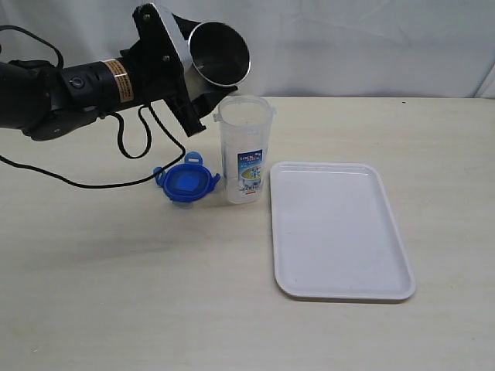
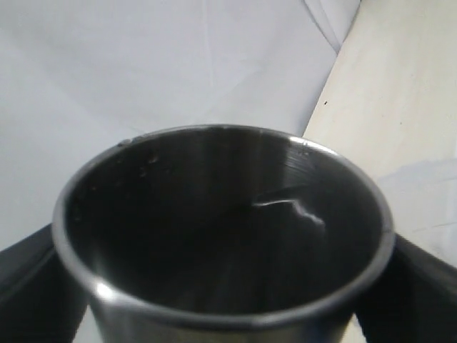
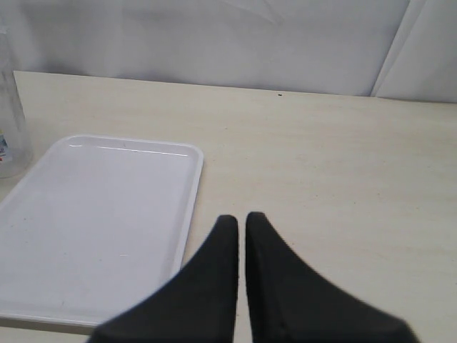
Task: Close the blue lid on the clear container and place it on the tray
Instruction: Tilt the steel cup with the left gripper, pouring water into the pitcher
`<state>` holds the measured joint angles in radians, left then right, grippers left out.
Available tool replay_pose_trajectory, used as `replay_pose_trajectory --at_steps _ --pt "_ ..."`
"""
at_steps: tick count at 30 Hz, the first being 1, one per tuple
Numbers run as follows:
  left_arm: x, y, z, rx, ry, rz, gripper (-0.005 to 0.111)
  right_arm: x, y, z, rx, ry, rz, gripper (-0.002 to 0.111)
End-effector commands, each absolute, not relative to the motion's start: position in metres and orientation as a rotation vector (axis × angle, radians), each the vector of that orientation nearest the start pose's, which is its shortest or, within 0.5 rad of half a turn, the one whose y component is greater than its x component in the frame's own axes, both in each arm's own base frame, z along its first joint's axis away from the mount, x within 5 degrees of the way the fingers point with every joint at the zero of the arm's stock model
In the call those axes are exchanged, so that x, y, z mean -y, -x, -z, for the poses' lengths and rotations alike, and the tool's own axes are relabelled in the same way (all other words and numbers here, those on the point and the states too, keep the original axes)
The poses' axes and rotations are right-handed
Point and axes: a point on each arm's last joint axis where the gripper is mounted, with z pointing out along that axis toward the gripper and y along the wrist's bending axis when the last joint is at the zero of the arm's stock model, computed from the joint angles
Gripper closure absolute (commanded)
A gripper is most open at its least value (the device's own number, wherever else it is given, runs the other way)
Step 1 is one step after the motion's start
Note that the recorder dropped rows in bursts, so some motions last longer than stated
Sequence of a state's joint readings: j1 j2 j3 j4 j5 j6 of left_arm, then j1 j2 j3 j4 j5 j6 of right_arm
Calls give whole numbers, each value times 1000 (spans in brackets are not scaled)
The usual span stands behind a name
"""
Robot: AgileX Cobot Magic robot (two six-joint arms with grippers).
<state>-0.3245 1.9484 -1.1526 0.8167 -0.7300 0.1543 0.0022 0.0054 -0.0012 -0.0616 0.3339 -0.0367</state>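
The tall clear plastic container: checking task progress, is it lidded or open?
Open. The tall clear plastic container stands upright, uncovered; the round blue plastic lid lies beside it.

Base of steel cup [image 2: 221, 236] cut off, left fingers [image 2: 21, 300] flanking it mostly hidden, clear container [image 3: 8, 121] well apart from right fingers [image 3: 207, 286] cropped to a sliver, label [image 1: 249, 171] print unreadable

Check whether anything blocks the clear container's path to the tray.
Nothing visible does: the clear container stands close beside the tray, with only bare table between. But the left gripper holds a steel cup tilted over the container's open mouth, and the blue lid lies beside it.
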Motion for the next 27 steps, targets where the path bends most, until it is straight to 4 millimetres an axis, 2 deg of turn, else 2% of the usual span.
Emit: replay_pose_trajectory --at_steps 1,27 --pt "179 -387 -229 -1099 -1209 33 107 2 -54 -183 -1819 74 82 104" --pt "178 -388 -227 -1045 -1290 -81 107 2 -54 -183 -1819 74 82 104"
